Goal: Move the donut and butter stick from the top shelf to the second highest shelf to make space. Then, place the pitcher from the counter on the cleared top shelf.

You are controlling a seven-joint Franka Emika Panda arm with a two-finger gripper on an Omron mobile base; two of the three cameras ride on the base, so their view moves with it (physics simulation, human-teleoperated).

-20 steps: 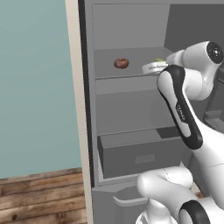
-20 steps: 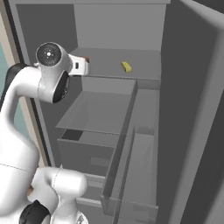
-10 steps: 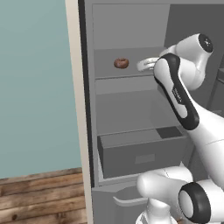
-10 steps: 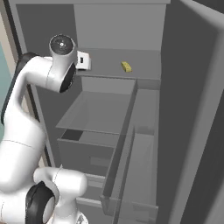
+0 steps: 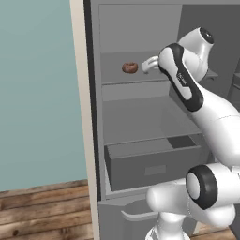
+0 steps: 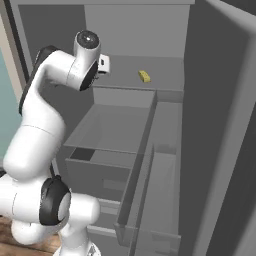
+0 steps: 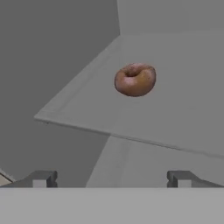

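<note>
The donut (image 5: 130,67) (image 7: 135,79), brown with a dark glaze, lies at the left of the top shelf (image 5: 154,78) (image 7: 183,109). The yellow butter stick (image 6: 144,76) rests further right on the same shelf (image 6: 167,80). My gripper (image 7: 111,179) (image 5: 144,67) hovers just in front of the shelf's edge, level with the donut and a short way from it. It is open and its fingertips (image 7: 41,178) hold nothing. Below lies the broader second highest shelf (image 5: 145,122) (image 6: 117,127). The pitcher and the counter are out of view.
A boxy grey drawer (image 5: 150,164) (image 6: 100,175) sits pulled out under the shelves. The fridge's left wall (image 5: 93,117) stands close to the donut. The open fridge door with its bins (image 6: 220,150) stands at the right.
The arm has reached forward toward the top shelf and the donut, from further out in front of the fridge. The gripper has stayed open.
</note>
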